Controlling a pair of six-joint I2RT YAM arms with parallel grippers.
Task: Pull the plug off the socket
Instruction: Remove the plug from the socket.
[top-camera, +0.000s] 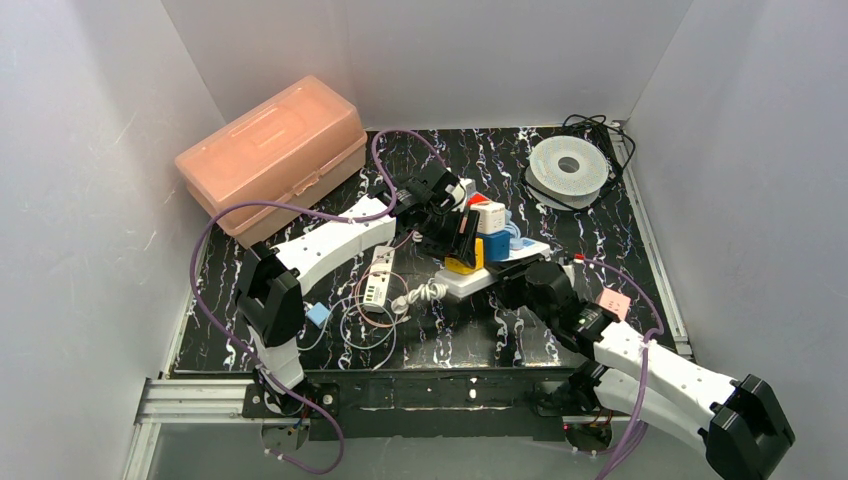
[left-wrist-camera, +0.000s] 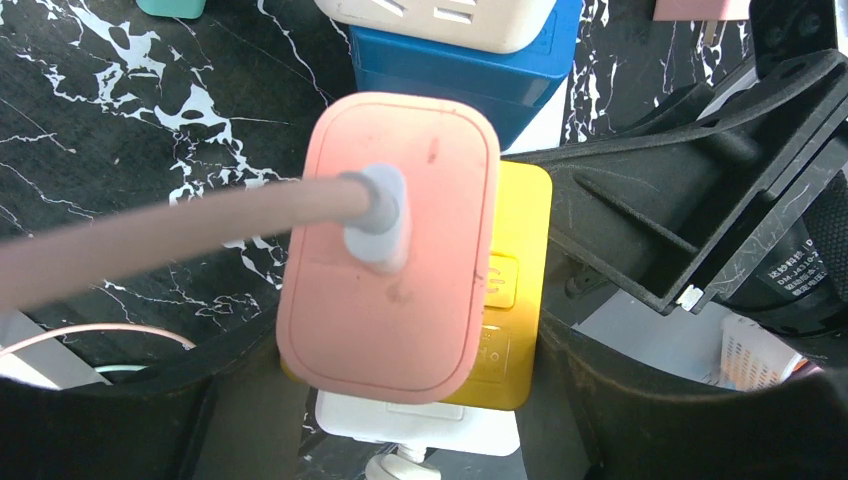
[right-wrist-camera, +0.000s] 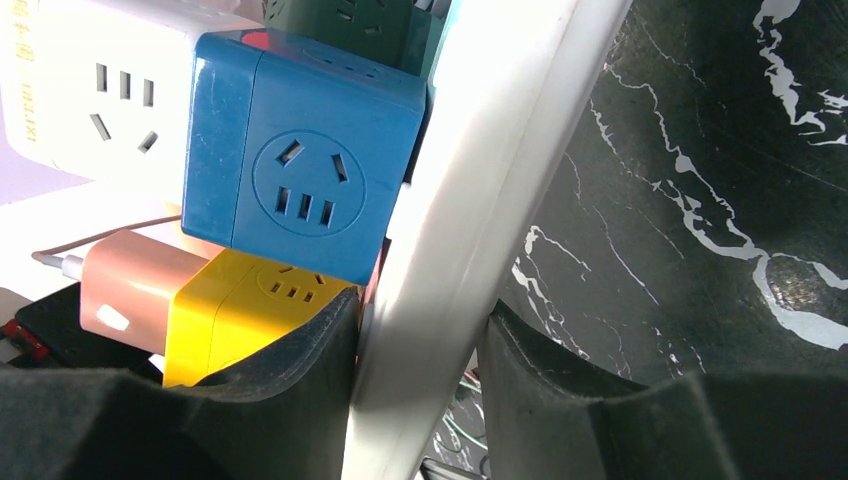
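Part open, straddling pink plug: left pincer, firm grip impossible to tell. Plugged into yellow cube socket on white power strip. Clamped on strip's edge: right pincer, mid surface.

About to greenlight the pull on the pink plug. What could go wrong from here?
1. The left gripper brackets both the pink plug and the yellow cube socket holding it, so a pull may lift the cube off the white power strip instead.
2. The right gripper clamps only the strip's thin edge; it may slip or tilt.
3. The pink cable trails sideways from the plug and could drag.
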